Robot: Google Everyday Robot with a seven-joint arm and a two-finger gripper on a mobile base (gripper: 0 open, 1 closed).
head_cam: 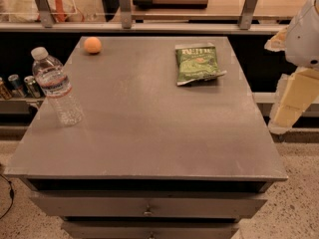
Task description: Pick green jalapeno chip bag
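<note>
The grey bench (149, 128) fills most of the camera view, a flat-topped cabinet with drawers (147, 205) below its front edge. At the right border the robot's pale arm comes into view, and the pincer (289, 108) hangs off the bench's right side, beyond its edge and apart from everything on the top. Whether it is open or closed I cannot tell, but it has no hold of anything that can be seen, since the task's thing lies free on the bench. A clear water bottle (57, 88) stands upright near the left edge, well apart from the pincer and out of any likely path. The green jalapeno chip bag (198, 63) lies flat in the far right part of the bench top, lettering toward the back edge, a silvery lower corner splayed out to the right. From the pincer the bag lies toward the left of the view and farther back, so the coming move looks like a reach inward over the right edge and away from the camera. The bag's long axis seems to run roughly front to back, slightly skewed. A small orange (92, 45) sits at the far left corner, well clear
</note>
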